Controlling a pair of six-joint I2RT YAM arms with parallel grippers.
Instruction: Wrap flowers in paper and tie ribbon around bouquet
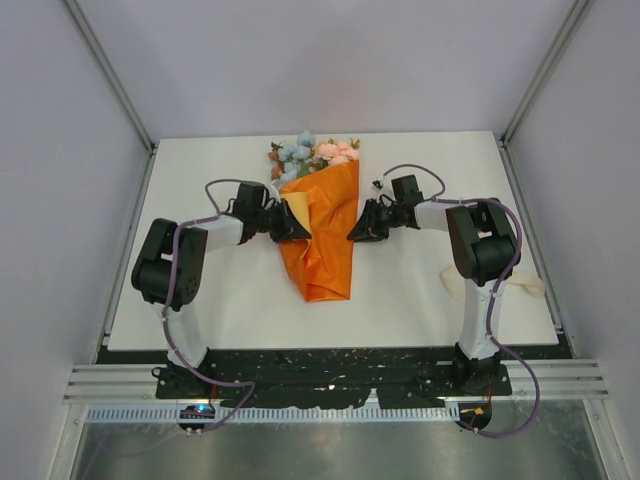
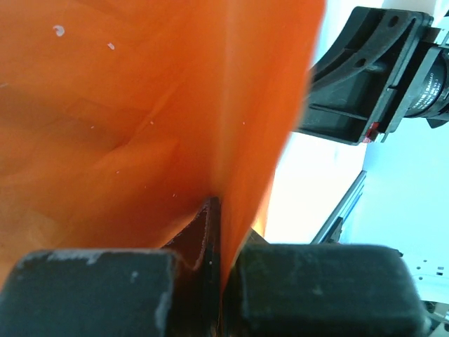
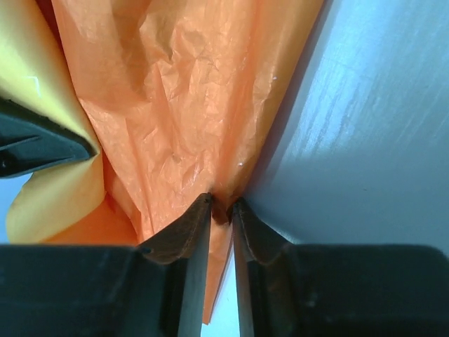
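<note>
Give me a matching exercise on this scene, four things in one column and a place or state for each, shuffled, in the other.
1 flowers
2 paper
3 ribbon
4 left hand

A pinching the paper's left edge
B lying beside the right arm
C poking out at the paper's far end
D orange, wrapped into a cone

Pairs: 1-C, 2-D, 3-B, 4-A

Orange paper [image 1: 325, 245] lies on the white surface [image 1: 420, 290], flowers [image 1: 312, 153] poking from its far end. The left hand [image 1: 300, 231] touches the paper's left edge, the right hand [image 1: 356, 232] its right edge. Cream ribbon [image 1: 527, 285] lies well to its right.
</note>
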